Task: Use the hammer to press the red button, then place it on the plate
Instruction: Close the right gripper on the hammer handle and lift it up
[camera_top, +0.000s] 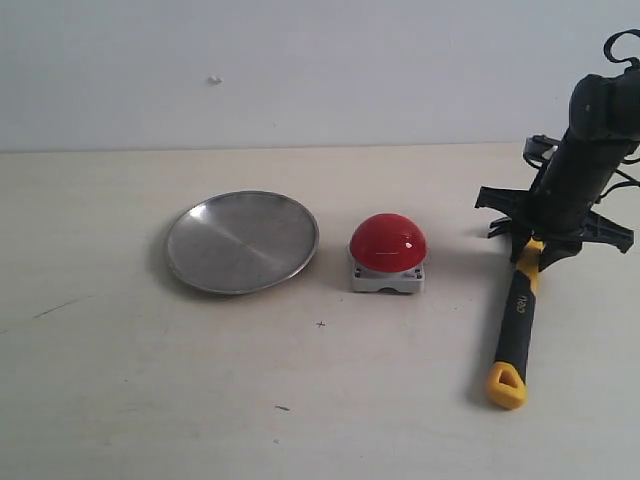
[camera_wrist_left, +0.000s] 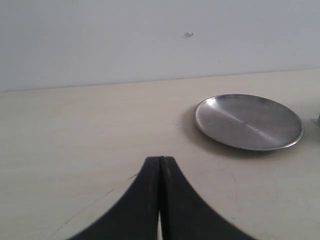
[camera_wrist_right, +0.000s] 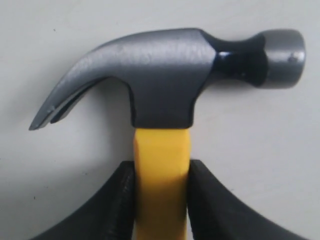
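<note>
a pale beige tabletop meets a plain white wall. at frame right the yellow-and-black claw hammer runs near-vertical, looped end toward the bottom edge, head uppermost; the right gripper clamps its yellow neck. the left gripper is closed, empty.

On table: plate left of centre; red button just beside it on the right, not touching. Far right, well apart from both: hammer, looped end nearest the camera, head farthest. Around its handle, just below the head: right gripper.
</note>
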